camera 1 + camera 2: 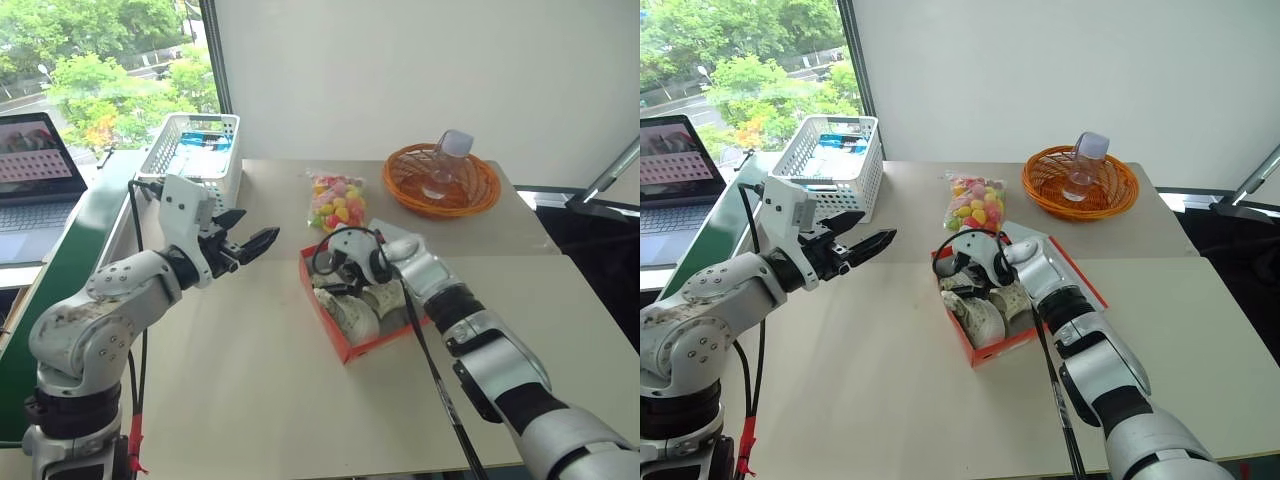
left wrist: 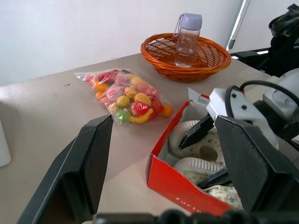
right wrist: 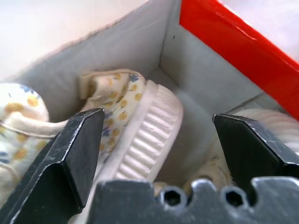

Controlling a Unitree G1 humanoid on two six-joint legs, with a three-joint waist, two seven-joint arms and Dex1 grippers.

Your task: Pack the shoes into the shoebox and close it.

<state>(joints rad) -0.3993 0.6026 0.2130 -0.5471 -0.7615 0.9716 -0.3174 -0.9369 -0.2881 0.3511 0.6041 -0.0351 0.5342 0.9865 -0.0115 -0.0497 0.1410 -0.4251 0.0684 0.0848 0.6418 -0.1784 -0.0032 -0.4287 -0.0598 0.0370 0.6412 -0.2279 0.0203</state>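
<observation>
Soft cream-white cloth shoes [image 1: 352, 312] lie in the open orange-red cardboard shoebox [image 1: 345, 352] on my desk [image 1: 250, 400], my right pincer [image 2: 205, 151] wide over them, left pincer [image 1: 250, 246] wide too, so I'd lift its light, bendy lid by the edge.

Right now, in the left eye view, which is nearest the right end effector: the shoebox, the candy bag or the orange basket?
1. shoebox, directly under the right end effector.
2. candy bag, just beyond the box.
3. orange basket, farthest, at the table's back.
</observation>
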